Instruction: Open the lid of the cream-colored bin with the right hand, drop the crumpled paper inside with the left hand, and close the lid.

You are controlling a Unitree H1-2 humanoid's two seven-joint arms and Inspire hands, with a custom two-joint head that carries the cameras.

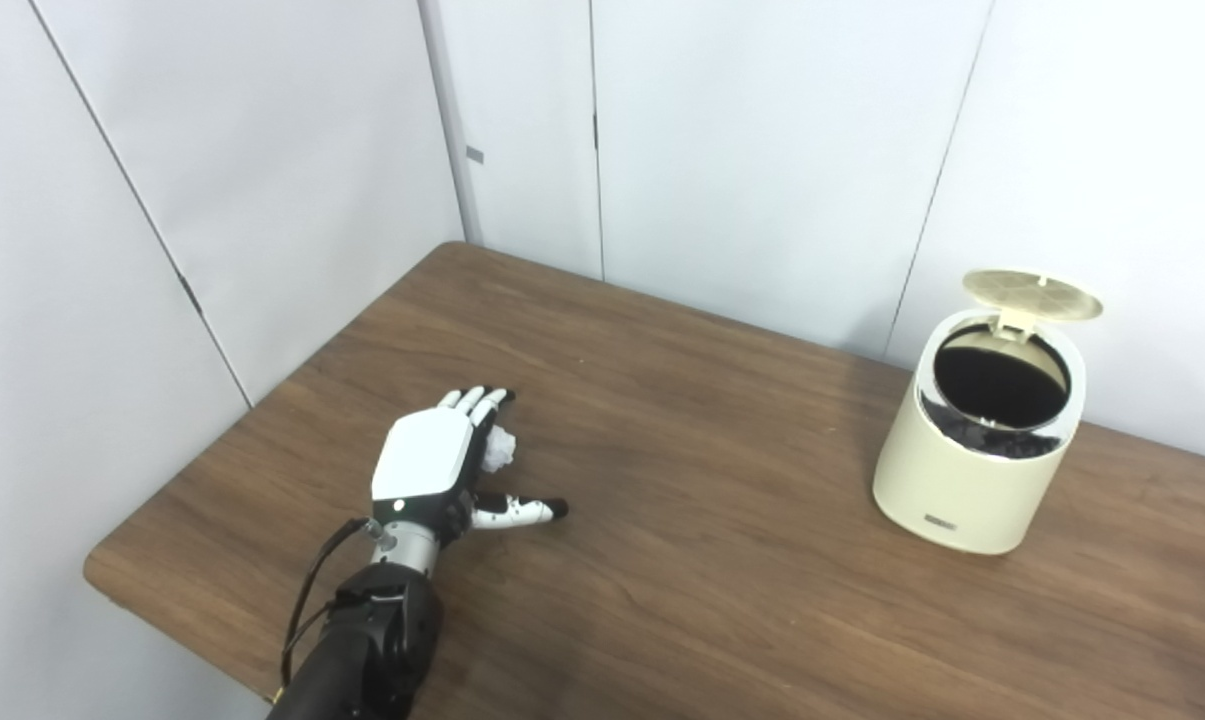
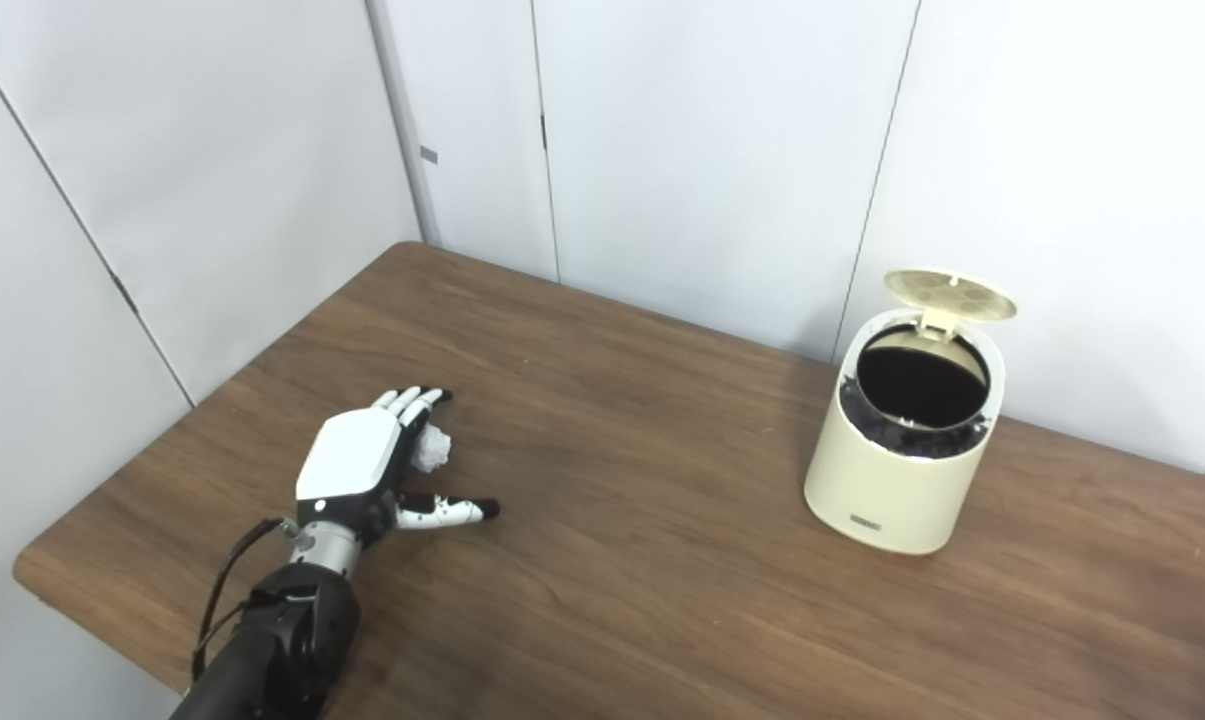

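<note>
Left hand (image 1: 432, 462) of the robot, palm down over the wooden table (image 1: 682, 560), its arm entering from the lower left edge. The fingers (image 1: 477, 399) are extended and spread away from the body, and the thumb (image 1: 522, 511) points out to the right, lying low over the wood. The hand is unclenched – no digit is curled around anything.

Crumpled paper (image 2: 432, 448): a small white ball resting on the table just under the right edge of the hand, in the gap between the fingers and the thumb. It lies close against the palm side; whether the palm actually touches it cannot be told, as the back of the hand covers the contact zone. Only part of the ball is visible.

Cream-colored bin (image 2: 897, 490): a short round container standing upright on the table, well apart from the hand, far to its right and slightly farther from the robot, near the wall panels (image 1: 762, 150). Its lid (image 2: 950, 294) is raised – hinged at the rear rim and tilted back, underside facing forward. The mouth shows a dark interior, with a black liner edge showing at the rim.

No right hand appears in either view.
</note>
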